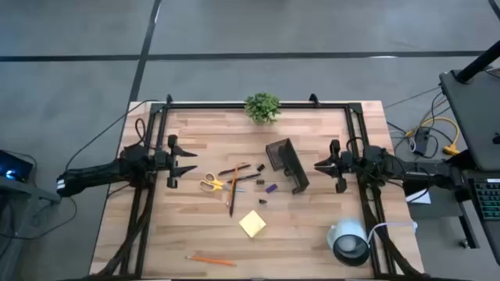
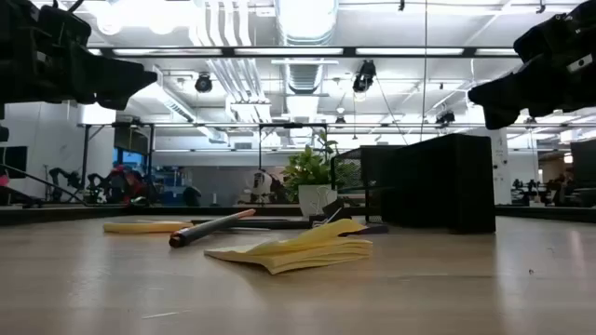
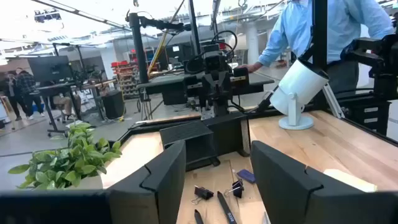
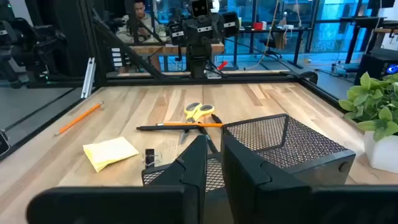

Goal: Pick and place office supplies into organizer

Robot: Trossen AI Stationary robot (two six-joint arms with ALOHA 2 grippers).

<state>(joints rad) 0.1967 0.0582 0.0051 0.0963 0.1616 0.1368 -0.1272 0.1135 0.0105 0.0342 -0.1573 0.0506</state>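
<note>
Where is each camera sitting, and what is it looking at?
High view: above the table, looking straight down; both arms show, left hand and right hand facing the organizer.
Low view: at tabletop height, looking across the sticky-note pad; both arms hang in the upper corners.
Left wrist view: on the left arm, facing the organizer; its open fingers show.
Right wrist view: on the right arm, facing the yellow-handled scissors; its nearly shut fingers show.
Shared: the organizer and plant appear in every view.

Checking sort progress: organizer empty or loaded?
Empty as far as visible: organizer shows bare mesh; scissors and sticky pad lie on the table.
</note>
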